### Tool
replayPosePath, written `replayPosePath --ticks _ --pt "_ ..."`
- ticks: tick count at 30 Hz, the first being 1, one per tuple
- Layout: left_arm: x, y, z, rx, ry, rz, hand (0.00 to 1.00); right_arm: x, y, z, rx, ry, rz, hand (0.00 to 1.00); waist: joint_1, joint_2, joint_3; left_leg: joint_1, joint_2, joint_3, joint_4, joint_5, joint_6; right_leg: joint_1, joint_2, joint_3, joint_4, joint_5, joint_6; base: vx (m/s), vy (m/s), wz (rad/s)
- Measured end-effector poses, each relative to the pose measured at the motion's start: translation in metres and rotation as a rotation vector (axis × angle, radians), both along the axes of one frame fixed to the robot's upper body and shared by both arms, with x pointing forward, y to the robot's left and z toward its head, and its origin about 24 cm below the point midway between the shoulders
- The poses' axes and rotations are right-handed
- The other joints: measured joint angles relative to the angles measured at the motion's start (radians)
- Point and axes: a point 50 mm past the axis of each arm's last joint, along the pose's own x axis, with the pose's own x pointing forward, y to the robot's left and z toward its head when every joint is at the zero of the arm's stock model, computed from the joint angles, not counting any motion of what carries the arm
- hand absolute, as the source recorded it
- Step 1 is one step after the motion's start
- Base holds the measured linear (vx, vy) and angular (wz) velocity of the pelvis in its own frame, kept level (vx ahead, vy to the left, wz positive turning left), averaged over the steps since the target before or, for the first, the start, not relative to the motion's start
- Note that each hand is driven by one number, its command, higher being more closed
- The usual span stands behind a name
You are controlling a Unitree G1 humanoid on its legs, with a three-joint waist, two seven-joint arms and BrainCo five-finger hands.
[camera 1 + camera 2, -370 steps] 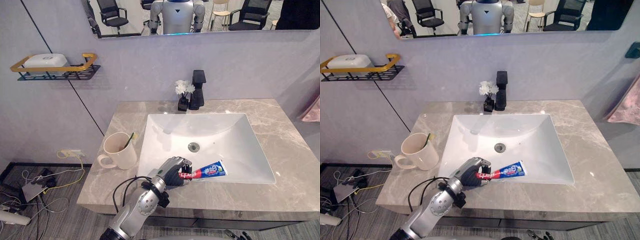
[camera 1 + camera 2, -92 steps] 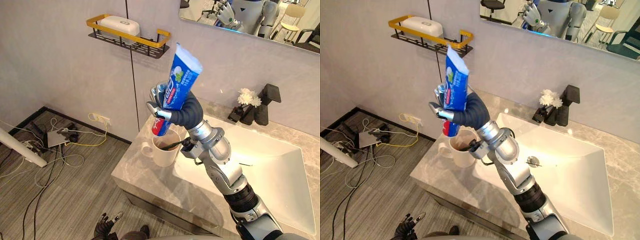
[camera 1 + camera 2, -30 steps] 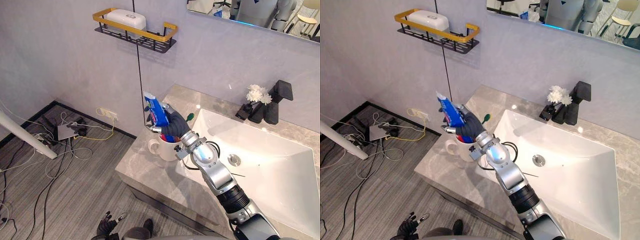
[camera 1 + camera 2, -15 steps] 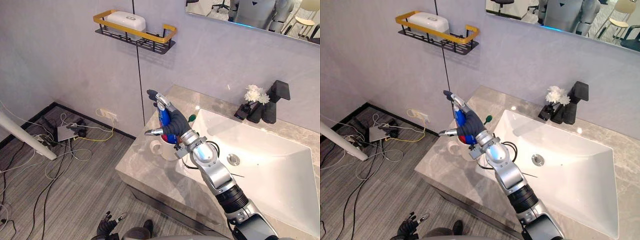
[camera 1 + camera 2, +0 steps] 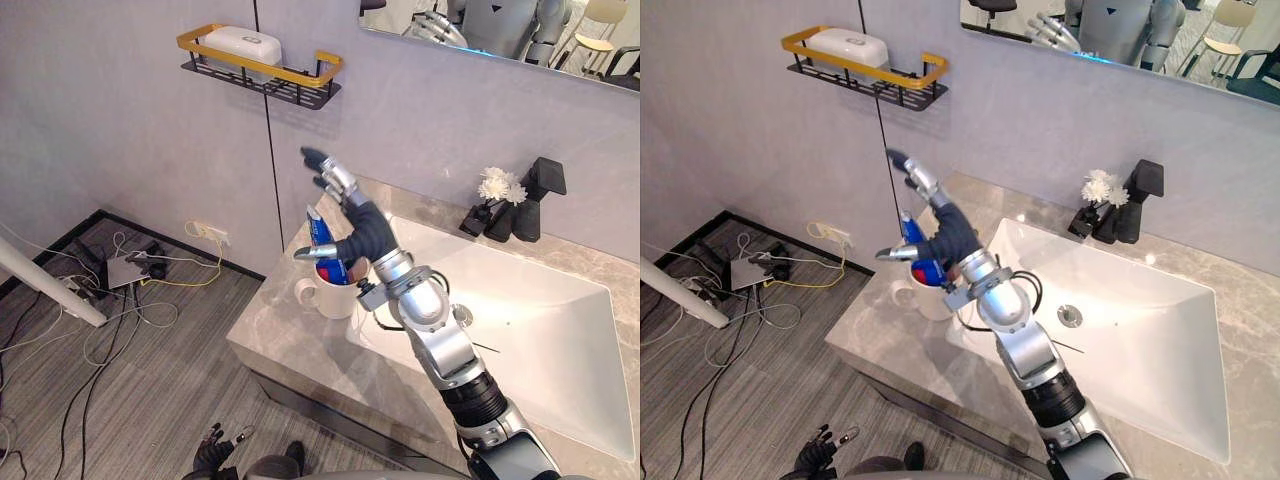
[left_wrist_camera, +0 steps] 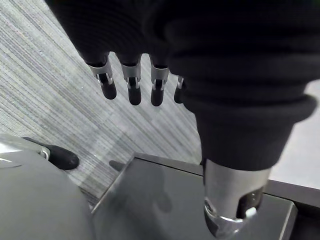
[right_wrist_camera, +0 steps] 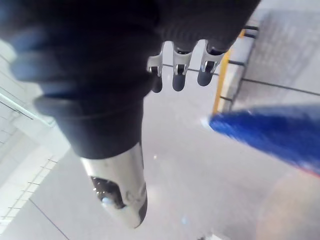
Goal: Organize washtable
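A blue toothpaste tube stands in the cream mug, red cap down, at the left end of the marble counter. My right hand hovers just above and behind the mug, open, with its fingers stretched up toward the wall and its thumb out to the side; it holds nothing. In the right wrist view the straight fingers show with the blue tube apart from them. My left hand hangs low by the floor, its fingers relaxed and empty.
The white sink basin lies right of the mug. A black faucet and a small pot of white flowers stand at the back. A wall shelf with a white soap box hangs above. Cables lie on the floor.
My right hand has opened and let go of the toothpaste tube, which now stands in the mug. The hand has lifted slightly and spread its fingers.
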Motion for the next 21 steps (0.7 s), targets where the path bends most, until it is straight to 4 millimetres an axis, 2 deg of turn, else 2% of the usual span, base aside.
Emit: replayPosePath --ticks 5,8,9,12,13,17,20,21 --pt "-0.006 0.002 -0.001 0.002 0.011 0.013 0.00 -0.021 -0.027 0.033 0.082 -0.190 -0.046 0.00 -0.026 -0.004 -0.002 0.028 0.000 0.027 -0.018 0.000 0.001 -0.002 -0.005 0.022 0.010 0.000 0.000 -0.01 0.007 -0.17" --pt "-0.005 0.002 -0.001 0.002 0.010 0.013 0.00 -0.036 -0.055 0.054 0.154 -0.324 -0.119 0.00 -0.033 -0.006 -0.002 0.051 -0.003 0.054 -0.036 0.000 0.001 -0.002 -0.009 0.045 0.012 0.001 0.002 -0.02 0.021 -0.27" --pt "-0.006 0.002 -0.001 0.004 0.010 0.014 0.00 -0.045 -0.072 0.063 0.197 -0.392 -0.168 0.00 -0.041 -0.009 -0.003 0.054 -0.004 0.064 -0.036 -0.001 0.002 -0.004 -0.011 0.051 0.012 0.002 0.004 -0.02 0.019 -0.15" --pt "-0.006 0.003 -0.001 0.005 0.011 0.015 0.00 -0.057 -0.101 0.074 0.244 -0.489 -0.270 0.00 -0.056 -0.010 -0.003 0.063 -0.004 0.082 -0.037 -0.003 0.004 -0.004 -0.012 0.062 0.014 0.003 0.005 -0.01 0.015 -0.18" --pt "-0.006 0.003 0.000 0.006 0.010 0.015 0.00 -0.064 -0.118 0.079 0.264 -0.534 -0.352 0.00 -0.058 -0.010 -0.004 0.069 -0.003 0.093 -0.037 -0.005 0.007 -0.005 -0.011 0.074 0.014 0.004 0.007 -0.01 0.007 -0.22" --pt "-0.008 0.004 0.000 0.012 0.006 0.015 0.00 -0.095 -0.176 0.075 0.286 -0.619 -0.691 0.00 -0.100 -0.012 -0.005 0.064 -0.003 0.111 -0.039 -0.008 0.010 -0.020 -0.012 0.090 0.014 0.005 0.009 -0.01 0.006 -0.14" --pt "-0.009 0.004 -0.001 0.009 0.011 0.016 0.00 -0.120 -0.208 0.063 0.316 -0.618 -0.901 0.00 -0.123 -0.007 -0.008 0.055 -0.002 0.133 -0.038 -0.013 0.011 -0.044 -0.009 0.119 0.010 0.011 0.011 0.01 0.013 -0.30" --pt "-0.009 0.004 -0.001 0.009 0.011 0.016 0.00 -0.124 -0.212 0.061 0.315 -0.615 -0.934 0.00 -0.132 -0.006 -0.009 0.053 -0.002 0.135 -0.038 -0.013 0.011 -0.047 -0.009 0.122 0.010 0.012 0.011 0.02 0.012 -0.20"
